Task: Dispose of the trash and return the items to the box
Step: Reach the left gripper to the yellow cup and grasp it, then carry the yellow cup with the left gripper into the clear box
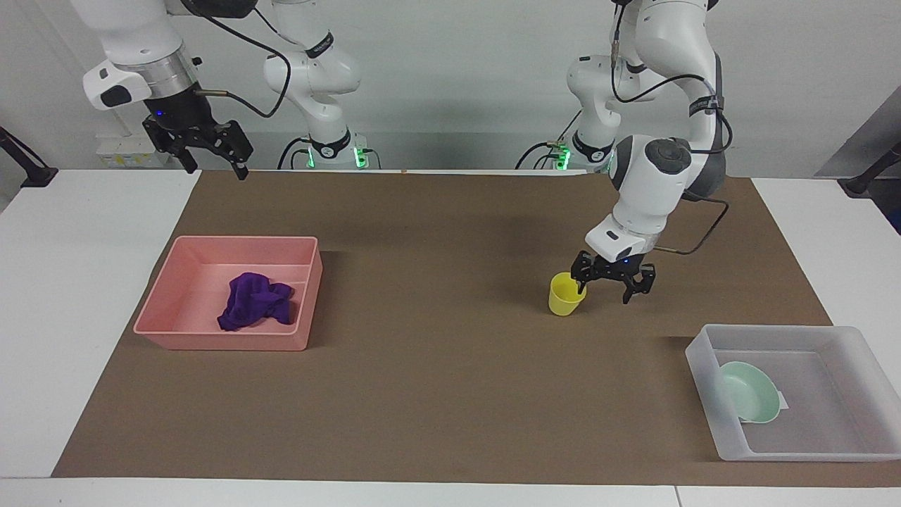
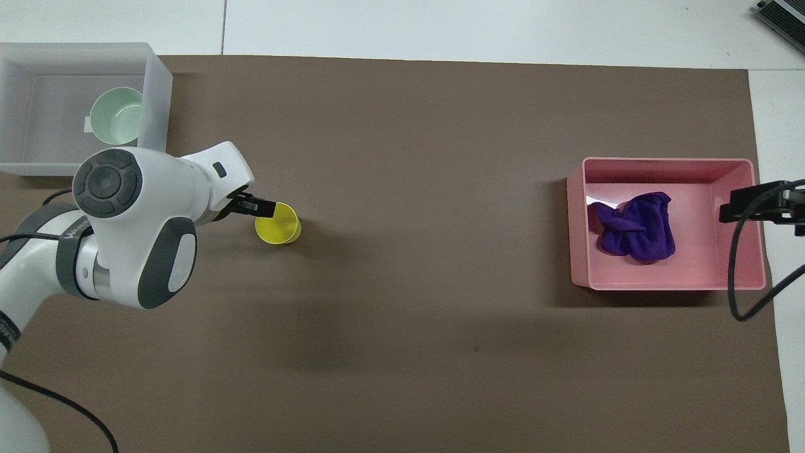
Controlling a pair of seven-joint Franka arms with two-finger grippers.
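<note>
The yellow cup (image 1: pixel 566 295) (image 2: pixel 277 223) stands upright on the brown mat. My left gripper (image 1: pixel 602 287) (image 2: pixel 264 206) is open and low beside the cup, one finger at its rim on the side toward the left arm's end. The mint-green bowl (image 1: pixel 750 391) (image 2: pixel 117 117) lies in the translucent box (image 1: pixel 702 366) (image 2: pixel 156 113). The purple cloth wad (image 1: pixel 255 301) (image 2: pixel 635 226) lies in the pink bin (image 1: pixel 225 342) (image 2: pixel 666 282). My right gripper (image 1: pixel 217 167) (image 2: pixel 732 209) is open and empty, raised high above the mat's edge near the pink bin.
The brown mat (image 1: pixel 436 394) covers most of the white table. A white label (image 1: pixel 783 403) lies on the box's bottom by the bowl. A black cable (image 2: pixel 745 283) hangs from the right arm over the pink bin's corner.
</note>
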